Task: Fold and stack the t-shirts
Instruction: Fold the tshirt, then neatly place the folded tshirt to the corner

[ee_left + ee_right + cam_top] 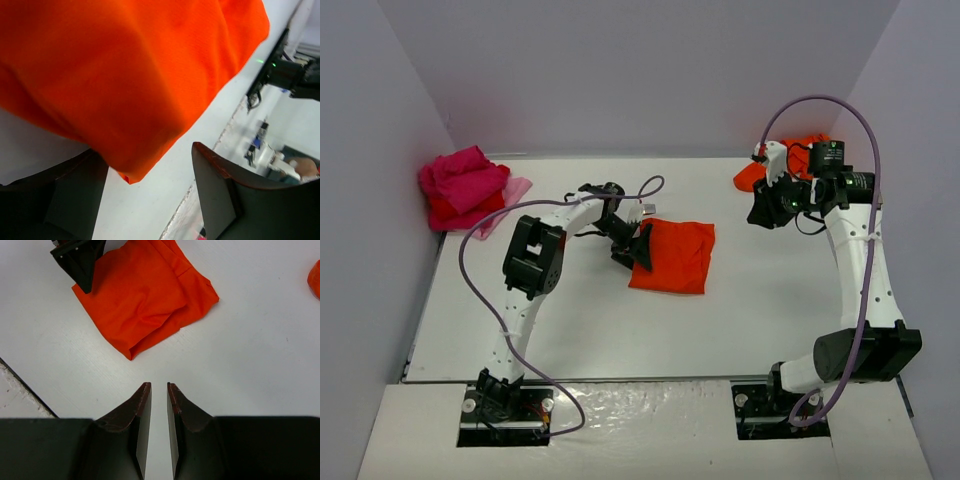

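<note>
The left arm (530, 260) rises from its base, bends at the elbow and reaches right toward mid-table, wrist tipped down, so the left gripper (632, 250) sits at the left edge of the folded orange t-shirt (675, 258). Its 2 fingers are spread wide, with a corner of the cloth drooping between them and over 1 finger and no pinch on it. The right arm (865, 270) stretches up the right side and folds back toward the middle. The right gripper (158, 386) hangs above bare table (570, 330) with its fingers drawn almost together, only a thin slit between them and nothing in it. The folded t-shirt lies flat near the table's centre as a nearly square packet, a little longer across the table than front to back, its edges slightly skewed to the table's edge. An orange heap (748, 178) lies at the back right, partly behind the right wrist. A pile of magenta, red and pale pink t-shirts (465, 185) sits in the back left corner.
</note>
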